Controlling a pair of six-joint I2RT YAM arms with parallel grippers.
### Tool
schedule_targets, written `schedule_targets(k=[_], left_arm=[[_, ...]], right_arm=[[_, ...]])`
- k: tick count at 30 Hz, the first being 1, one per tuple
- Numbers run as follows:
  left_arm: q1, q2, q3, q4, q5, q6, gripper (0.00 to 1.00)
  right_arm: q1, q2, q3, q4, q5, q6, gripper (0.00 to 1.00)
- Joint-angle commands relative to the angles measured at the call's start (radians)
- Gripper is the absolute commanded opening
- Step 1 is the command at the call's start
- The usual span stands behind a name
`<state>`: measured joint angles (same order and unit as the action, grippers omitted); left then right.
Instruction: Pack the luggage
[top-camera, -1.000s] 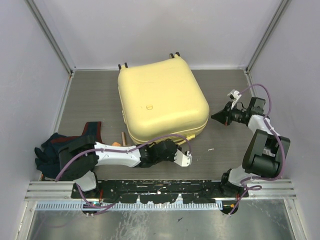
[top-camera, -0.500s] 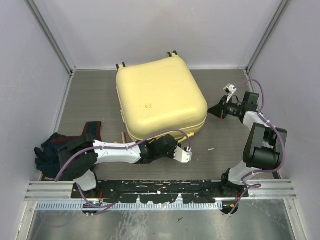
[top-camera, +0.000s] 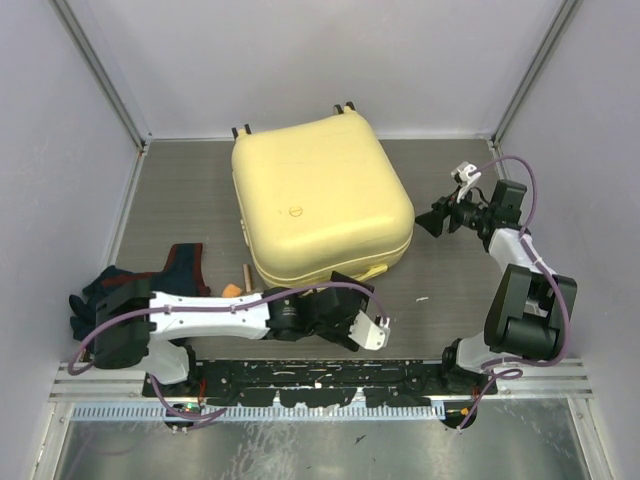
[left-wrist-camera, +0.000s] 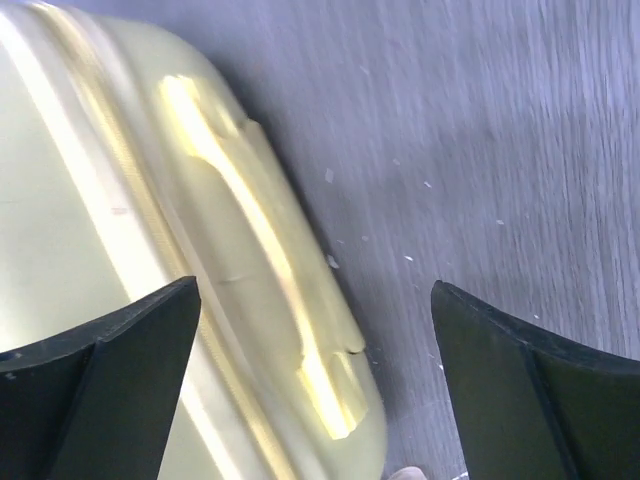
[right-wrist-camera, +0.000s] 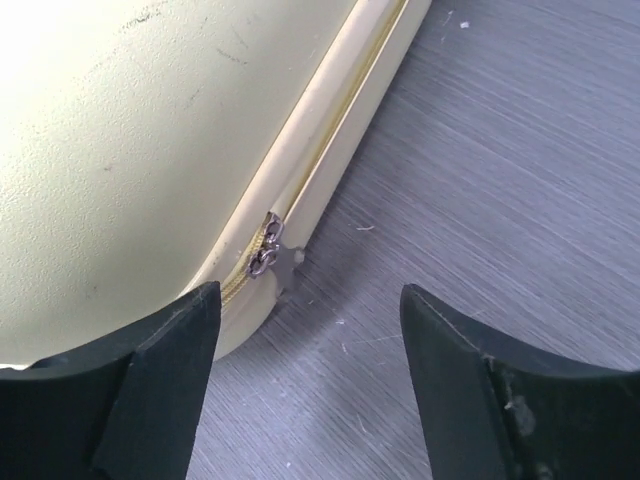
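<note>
The luggage (top-camera: 320, 195) lies shut and flat in the middle of the table, a pale-yellow hard shell with its wheels at the far edge. My left gripper (top-camera: 352, 303) hovers open at its near edge. In the left wrist view the moulded handle (left-wrist-camera: 262, 262) on the shell (left-wrist-camera: 100, 200) shows between the wide-apart fingers (left-wrist-camera: 110, 350), which touch nothing. My right gripper (top-camera: 428, 220) stands open just off the luggage's right side. The right wrist view shows the zip seam with its metal pullers (right-wrist-camera: 265, 250) on the shell (right-wrist-camera: 140, 130), a little ahead of that gripper (right-wrist-camera: 310, 292).
A heap of dark clothes (top-camera: 115, 295) with a red-trimmed piece lies at the near left. A small wooden stick (top-camera: 246, 273) and an orange bit (top-camera: 232, 289) sit by the luggage's near left corner. Grey walls close in the left, far and right sides.
Both grippers have gone from shut to open. The left gripper has drawn back slightly from the luggage's near edge. The right gripper has lifted a little beside the right side.
</note>
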<state>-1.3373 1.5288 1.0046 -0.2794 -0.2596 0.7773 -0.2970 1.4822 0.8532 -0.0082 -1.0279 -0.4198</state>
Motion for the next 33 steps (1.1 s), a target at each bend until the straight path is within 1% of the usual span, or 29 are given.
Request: schedule_targets(k=[1,4,7,10,11,14,17,19,21,24,25,27,30,32,33], left_arm=[[0.009,-0.111,0.143,-0.065,0.012,-0.107,1.0],[0.055,-0.157,0.221,-0.149,0.032,-0.2,0.98],[0.172,-0.179,0.329,-0.264,0.107,-0.359,0.98],[0.37,-0.183,0.435,-0.368,0.261,-0.519,0.98],[0.443,-0.187,0.453,-0.38,0.331,-0.568,0.98],[0.644,-0.196,0.48,-0.405,0.468,-0.696,0.98],[0.849,-0.209,0.454,-0.404,0.585,-0.818,0.98],[0.979,-0.222,0.411,-0.392,0.657,-0.908,0.98],[1.097,-0.232,0.365,-0.373,0.721,-0.959,0.98],[1.191,-0.23,0.3,-0.342,0.793,-0.996,0.98],[1.209,-0.217,0.29,-0.34,0.811,-1.0,0.98],[1.241,-0.168,0.274,-0.325,0.889,-1.012,0.98],[1.245,-0.095,0.273,-0.283,1.006,-1.05,0.98],[1.239,-0.045,0.276,-0.226,1.065,-1.087,0.99],[1.233,-0.017,0.288,-0.216,1.083,-1.092,0.98]], right_arm=[[-0.011,-0.049,0.045,0.018,0.052,0.022,0.81],[-0.01,-0.006,0.136,-0.01,0.082,0.06,0.86],[-0.001,0.058,0.247,-0.065,0.131,0.081,0.9],[0.018,0.11,0.325,-0.106,0.166,0.088,0.92],[0.028,0.127,0.35,-0.13,0.185,0.086,0.92],[0.059,0.172,0.412,-0.164,0.236,0.086,0.93],[0.092,0.227,0.471,-0.186,0.282,0.087,0.93],[0.115,0.259,0.504,-0.208,0.316,0.077,0.93],[0.132,0.286,0.522,-0.216,0.338,0.066,0.93],[0.157,0.318,0.53,-0.23,0.354,0.044,0.93],[0.166,0.323,0.527,-0.23,0.349,0.042,0.93],[0.18,0.324,0.513,-0.23,0.339,0.038,0.93],[0.197,0.303,0.474,-0.231,0.309,0.032,0.94],[0.209,0.276,0.437,-0.226,0.301,0.024,0.93],[0.215,0.262,0.418,-0.224,0.293,0.02,0.94]])
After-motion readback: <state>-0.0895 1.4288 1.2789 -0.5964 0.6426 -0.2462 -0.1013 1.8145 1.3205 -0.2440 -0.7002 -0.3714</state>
